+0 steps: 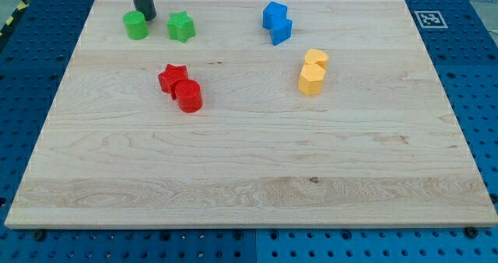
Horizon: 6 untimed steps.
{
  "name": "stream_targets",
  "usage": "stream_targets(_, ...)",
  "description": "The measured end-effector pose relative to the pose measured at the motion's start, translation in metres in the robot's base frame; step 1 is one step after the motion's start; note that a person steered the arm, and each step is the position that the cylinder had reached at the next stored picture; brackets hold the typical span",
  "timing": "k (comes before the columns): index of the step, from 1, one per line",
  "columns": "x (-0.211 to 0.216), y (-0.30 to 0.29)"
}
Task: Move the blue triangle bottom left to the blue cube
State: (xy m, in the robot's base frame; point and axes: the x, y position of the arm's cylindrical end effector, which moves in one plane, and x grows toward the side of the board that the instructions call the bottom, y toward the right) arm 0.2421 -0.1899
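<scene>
Two blue blocks touch each other near the view's top, right of centre. The upper one looks like the blue cube. The lower one looks like the blue triangle, just below and to the right of the cube. My rod comes down at the view's top left. My tip rests against the upper right side of a green cylinder-like block, far to the left of the blue blocks.
A green star lies right of my tip. A red star and a red cylinder touch at centre left. Two yellow blocks touch right of centre. The wooden board lies on a blue pegboard.
</scene>
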Motion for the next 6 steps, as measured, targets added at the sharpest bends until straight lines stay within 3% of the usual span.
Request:
stream_targets(1,-0.013,0.010)
stream_targets(2,-0.048,0.057)
stream_targets(3,-0.049,0.101)
stream_targets(5,-0.041,0.270)
stream_targets(6,0.004,0.286)
